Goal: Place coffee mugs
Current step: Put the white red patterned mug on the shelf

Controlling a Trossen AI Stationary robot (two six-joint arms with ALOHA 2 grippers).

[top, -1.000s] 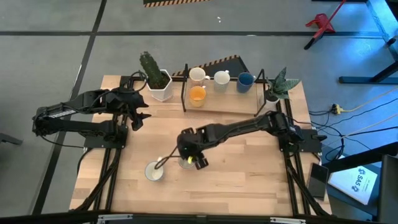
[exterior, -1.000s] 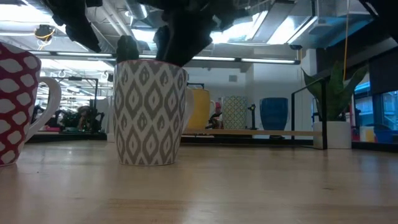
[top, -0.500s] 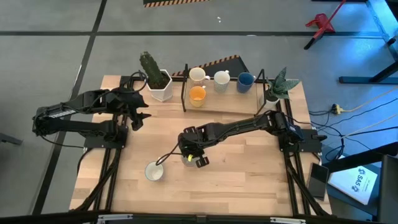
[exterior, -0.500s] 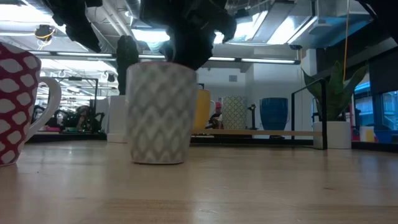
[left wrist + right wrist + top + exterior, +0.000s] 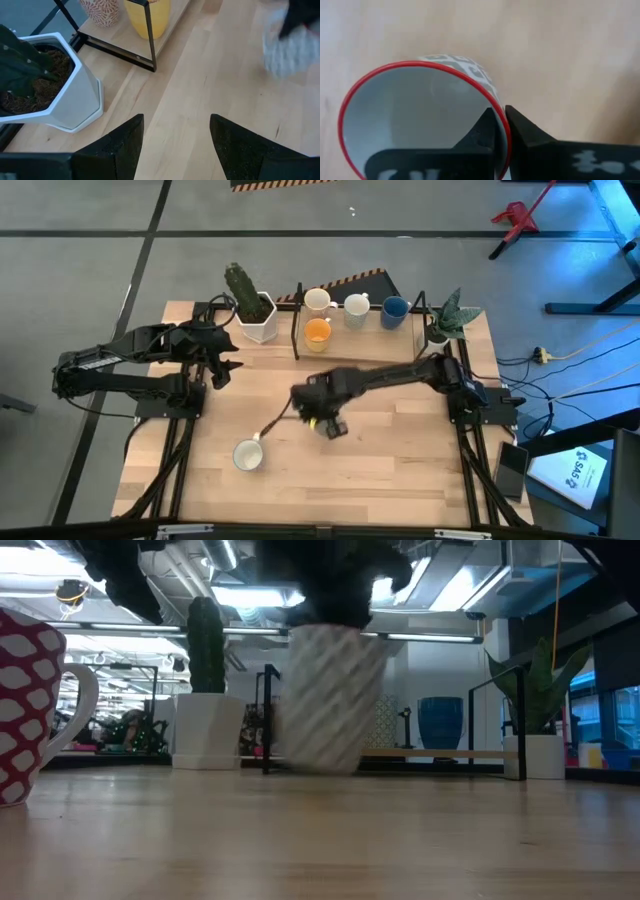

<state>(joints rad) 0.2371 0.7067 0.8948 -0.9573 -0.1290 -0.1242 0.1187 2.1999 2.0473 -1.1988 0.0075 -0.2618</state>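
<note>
Between the fingers of the right gripper (image 5: pixel 500 125) a grey-patterned mug (image 5: pixel 328 698) with a red rim is pinched by its wall, one finger inside, one outside. The mug is seen clear of the table (image 5: pixel 400 450) in the low view, slightly tilted, so it is judged to be in carriage toward the rack (image 5: pixel 350 330) beyond the gripper, where the orange mug (image 5: pixel 317 332), two pale mugs and the blue mug (image 5: pixel 394 309) are already set. A rim grip keeps the base free for setting down. Behind the gripper, near the table's front, a red-and-white patterned mug (image 5: pixel 247 454) is left standing. The left gripper (image 5: pixel 172 145) is held idle beside the cactus pot (image 5: pixel 60 95), fingers spread, nothing between them.
</note>
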